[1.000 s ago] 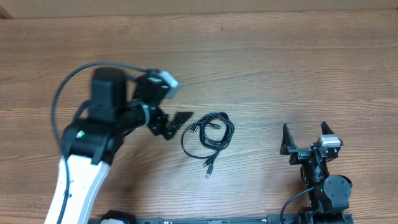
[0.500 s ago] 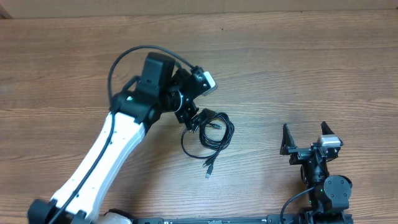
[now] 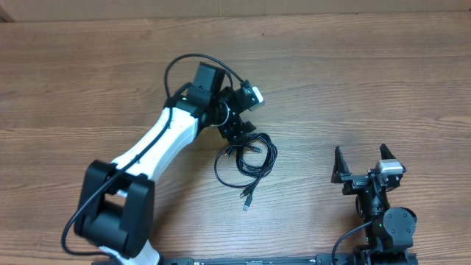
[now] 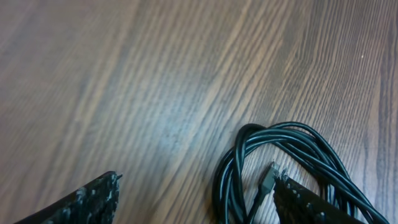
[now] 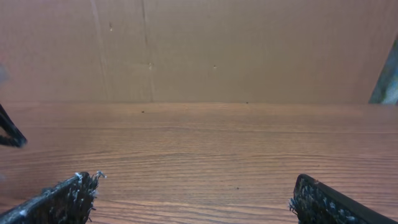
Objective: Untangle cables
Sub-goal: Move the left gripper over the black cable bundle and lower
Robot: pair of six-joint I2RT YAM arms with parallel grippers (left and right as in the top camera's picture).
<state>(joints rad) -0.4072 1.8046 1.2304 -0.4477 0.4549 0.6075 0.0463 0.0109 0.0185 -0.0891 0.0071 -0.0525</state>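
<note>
A bundle of thin black cables (image 3: 249, 160) lies looped on the wooden table (image 3: 353, 88) near its middle, with small plugs at the loose ends. My left gripper (image 3: 239, 133) is open and hovers over the bundle's upper left edge. In the left wrist view the coil (image 4: 286, 168) lies at the lower right, with a plug (image 4: 267, 180) beside the right finger; the left gripper (image 4: 196, 190) holds nothing. My right gripper (image 3: 360, 163) is open and empty at the right front, far from the cables. In the right wrist view the right gripper (image 5: 193, 193) faces bare wood.
A brown cardboard wall (image 5: 199, 50) stands along the table's far edge. The left arm's white link (image 3: 158, 143) stretches diagonally from the front left towards the middle.
My left arm has swung right and extended towards the far side, bringing its gripper from left of the cables to over the bundle's upper left edge. The right arm has not moved.
</note>
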